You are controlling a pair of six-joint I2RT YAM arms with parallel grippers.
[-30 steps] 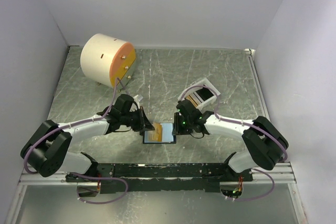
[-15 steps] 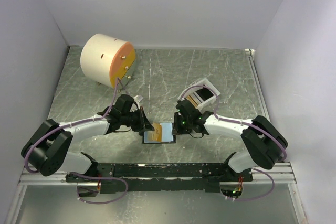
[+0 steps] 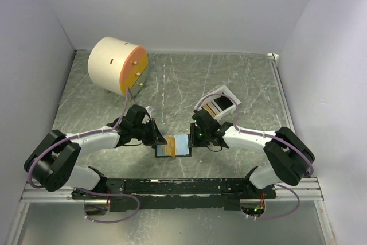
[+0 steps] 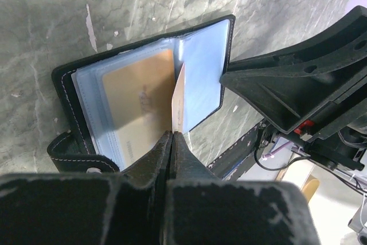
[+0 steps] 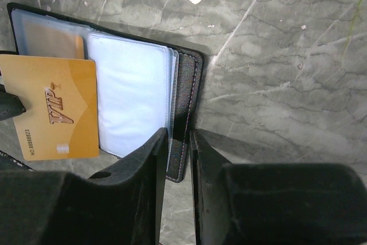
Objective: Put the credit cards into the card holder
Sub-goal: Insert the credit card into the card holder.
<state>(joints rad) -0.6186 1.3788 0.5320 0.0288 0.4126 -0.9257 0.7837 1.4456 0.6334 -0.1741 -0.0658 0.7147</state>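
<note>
The black card holder (image 3: pixel 182 144) lies open at the near middle of the table, its clear sleeves up. My left gripper (image 3: pixel 161 139) is shut on a gold-brown credit card (image 4: pixel 179 98), held on edge over the holder's (image 4: pixel 203 67) middle sleeves. An orange-tan card (image 4: pixel 135 98) sits in a left sleeve. In the right wrist view the held card (image 5: pixel 57 107) reads "VIP". My right gripper (image 5: pixel 179 133) is closing on the holder's right cover edge (image 5: pixel 186 98); it also shows in the top view (image 3: pixel 194 138).
A white open-topped tray (image 3: pixel 221 103) with more cards stands behind the right gripper. A big cream cylinder with an orange face (image 3: pixel 117 65) stands at the back left. The black rail (image 3: pixel 183 186) with the arm bases runs along the near edge.
My left gripper has shifted slightly down with the card, which now stands more on edge over the holder. The right gripper and the holder have not moved.
</note>
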